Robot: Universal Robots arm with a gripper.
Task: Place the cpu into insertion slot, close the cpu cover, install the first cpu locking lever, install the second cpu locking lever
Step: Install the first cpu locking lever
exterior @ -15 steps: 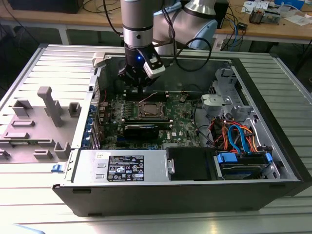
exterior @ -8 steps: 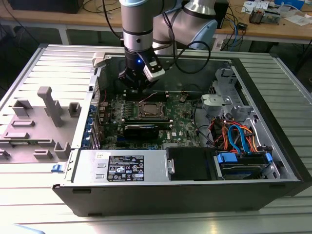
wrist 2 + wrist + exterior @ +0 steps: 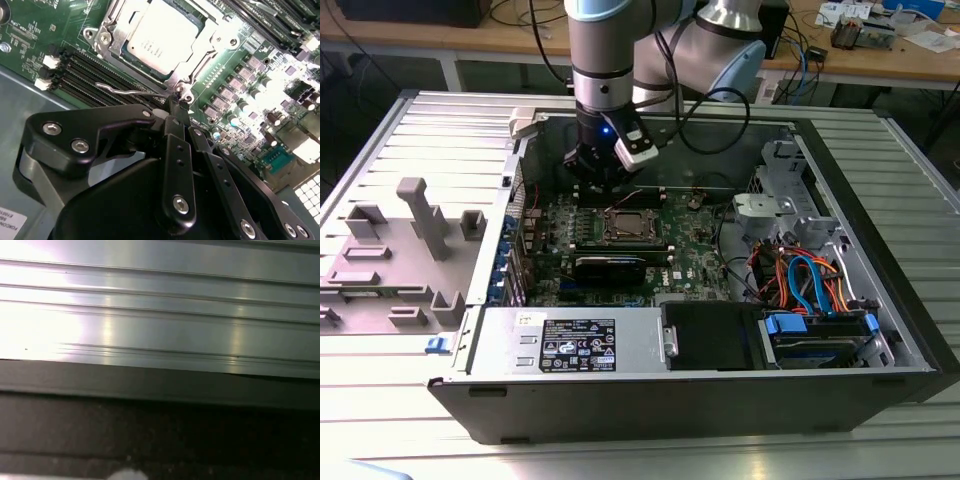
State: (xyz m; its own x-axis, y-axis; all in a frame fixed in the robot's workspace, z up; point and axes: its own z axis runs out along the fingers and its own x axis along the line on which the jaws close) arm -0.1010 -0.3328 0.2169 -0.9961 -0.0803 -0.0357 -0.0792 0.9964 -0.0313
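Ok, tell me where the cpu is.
The cpu sits in the insertion slot, framed by the cpu cover, beside the memory slots in the second wrist view.

Bright glare washes the ribbed metal surface (image 3: 45,325) in the first wrist view around 9 o'clock. Its lower half sits dark. The second wrist view flares at 2 o'clock on the green circuit board (image 3: 250,40).

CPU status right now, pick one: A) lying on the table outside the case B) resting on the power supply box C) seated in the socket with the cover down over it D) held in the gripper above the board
C: in the second wrist view the cpu sits in the insertion slot with the cpu cover framing its edges, and the gripper is down beside a wire locking lever at the socket's corner.
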